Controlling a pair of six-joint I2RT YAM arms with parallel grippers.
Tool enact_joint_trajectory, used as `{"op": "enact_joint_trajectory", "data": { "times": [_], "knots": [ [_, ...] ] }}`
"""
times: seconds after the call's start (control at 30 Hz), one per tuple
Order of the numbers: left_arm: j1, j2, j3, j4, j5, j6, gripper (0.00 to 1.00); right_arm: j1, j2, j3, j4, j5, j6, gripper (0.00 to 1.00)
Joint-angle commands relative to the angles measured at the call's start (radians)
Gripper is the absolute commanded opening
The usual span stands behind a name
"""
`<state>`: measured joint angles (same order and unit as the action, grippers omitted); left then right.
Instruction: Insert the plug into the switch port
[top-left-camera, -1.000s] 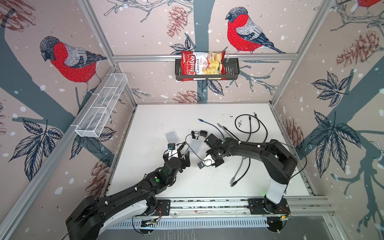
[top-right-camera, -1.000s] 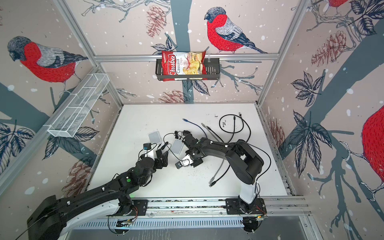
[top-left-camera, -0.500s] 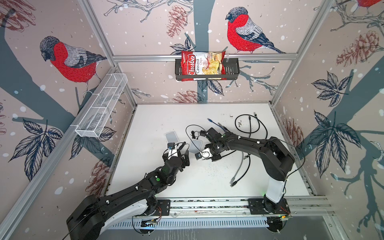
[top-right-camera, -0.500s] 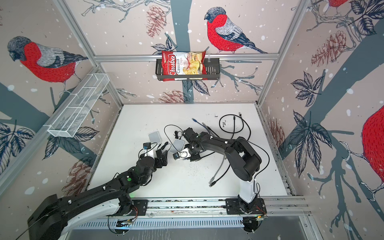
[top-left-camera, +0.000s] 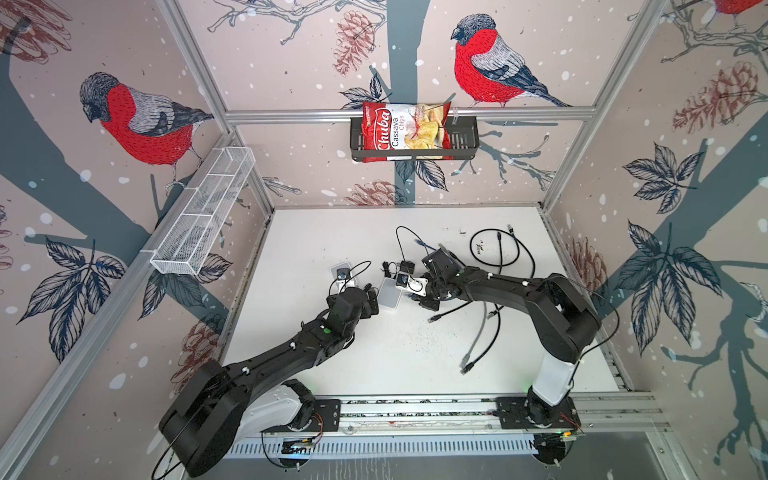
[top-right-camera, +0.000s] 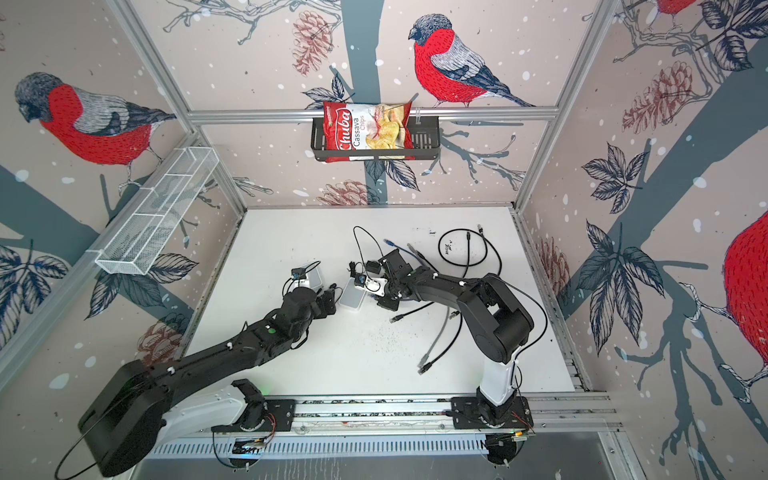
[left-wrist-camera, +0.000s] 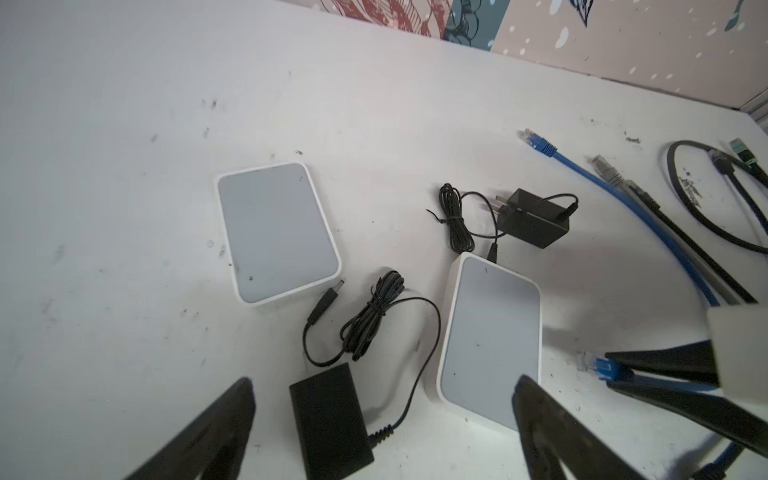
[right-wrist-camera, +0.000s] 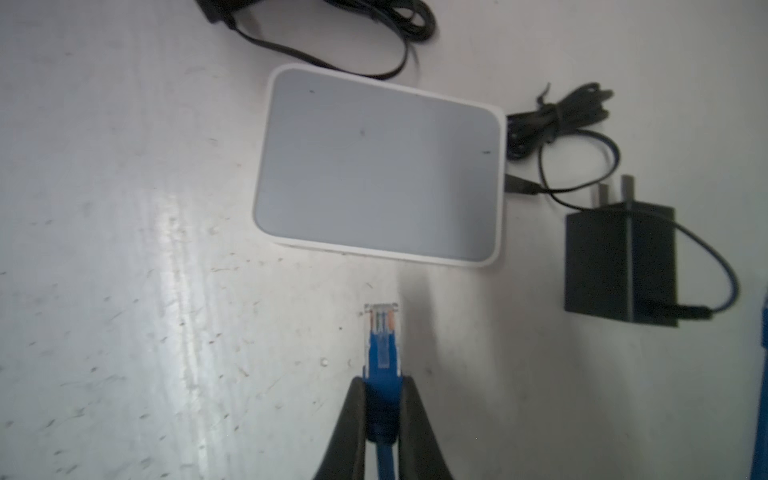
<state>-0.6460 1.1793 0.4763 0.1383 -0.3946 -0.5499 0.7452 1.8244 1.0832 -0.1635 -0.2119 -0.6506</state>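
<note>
- The blue plug (right-wrist-camera: 381, 332) was seen pinched between the jaws of the right gripper (right-wrist-camera: 382, 399), its clear tip pointing toward the near long edge of the switch (right-wrist-camera: 378, 166) and held apart from it by a strip of bare worktop (right-wrist-camera: 124, 249).
- No contact between plug and switch was shown; the ports themselves could not be made out in any view, so the exact target was left unconfirmed.
- In the left wrist view the same plug (left-wrist-camera: 594, 365) was pictured just beside the switch (left-wrist-camera: 490, 332), at about 3 o'clock from it.
- The left gripper (left-wrist-camera: 382, 415) was held wide, nothing between its fingers, poised over a black power adapter (left-wrist-camera: 328, 419) and one corner of the switch.
- A second switch (left-wrist-camera: 276, 232) lay at roughly 10 o'clock from the first, well apart, with another adapter (left-wrist-camera: 534, 216) at about 1 o'clock.
- In a top view the right gripper (top-left-camera: 409, 293) was placed just at 3 o'clock of the switch (top-left-camera: 390, 293), with spare cables (top-left-camera: 482, 332) strewn beyond.
- The grasp was judged complete and the approach well advanced; alignment with a port, the push home and the release were judged still outstanding.
</note>
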Motion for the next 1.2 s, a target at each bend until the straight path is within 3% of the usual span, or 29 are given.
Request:
{"op": "enact_joint_trajectory", "data": {
  "times": [0.0,0.17,0.47,0.63,0.73,1.17],
  "knots": [
    [0.029,0.086,0.058,-0.010,0.097,0.010,0.95,-0.001,0.011,-0.011,0.127,0.091,0.125,0.03],
    [0.048,0.201,0.134,0.059,0.180,0.048,0.92,0.005,0.050,-0.003,0.145,0.142,0.174,0.03],
    [0.052,0.385,0.278,0.058,0.247,0.099,0.85,0.003,0.066,0.016,0.087,0.079,0.161,0.03],
    [0.053,0.486,0.353,0.015,0.264,0.124,0.71,0.000,0.085,0.066,-0.008,0.032,0.153,0.03],
    [0.053,0.512,0.353,0.039,0.263,0.126,0.65,-0.002,0.099,0.093,-0.049,0.014,0.154,0.03],
    [0.053,0.556,0.307,0.123,0.273,0.113,0.61,-0.017,0.098,0.090,-0.036,-0.006,0.162,0.03]
  ]
}}
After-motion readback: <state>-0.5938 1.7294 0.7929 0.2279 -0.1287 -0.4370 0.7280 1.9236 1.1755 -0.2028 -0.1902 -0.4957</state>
